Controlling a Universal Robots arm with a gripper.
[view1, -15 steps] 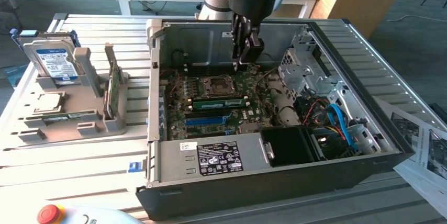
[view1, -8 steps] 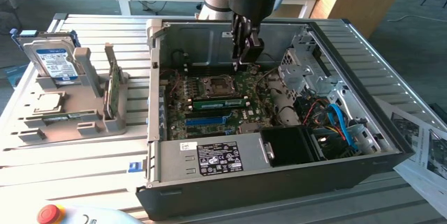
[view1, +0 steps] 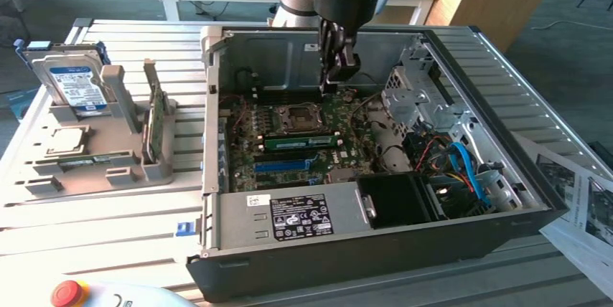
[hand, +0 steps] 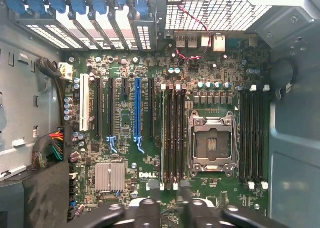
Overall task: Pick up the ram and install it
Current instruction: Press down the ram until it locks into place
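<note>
The ram (view1: 301,140), a narrow green stick with a white sticker, stands on edge in a memory slot beside the CPU socket (view1: 292,115) on the motherboard inside the open computer case (view1: 383,249). In the wrist view the ram (hand: 163,133) is a thin green edge in the outermost slot of the bank next to the CPU socket (hand: 211,143). My gripper (view1: 337,81) hangs above the back of the motherboard, apart from the ram, with nothing in it. Seen from the wrist, the gripper (hand: 171,204) sits over the ends of those slots.
At the exterior view's left, a grey parts holder (view1: 96,156) carries a hard drive (view1: 72,81) and a broader green card on edge (view1: 153,124). A power supply (view1: 287,217), a drive cage (view1: 412,92) and blue cables (view1: 469,167) crowd the case. A red button (view1: 67,293) sits at the front.
</note>
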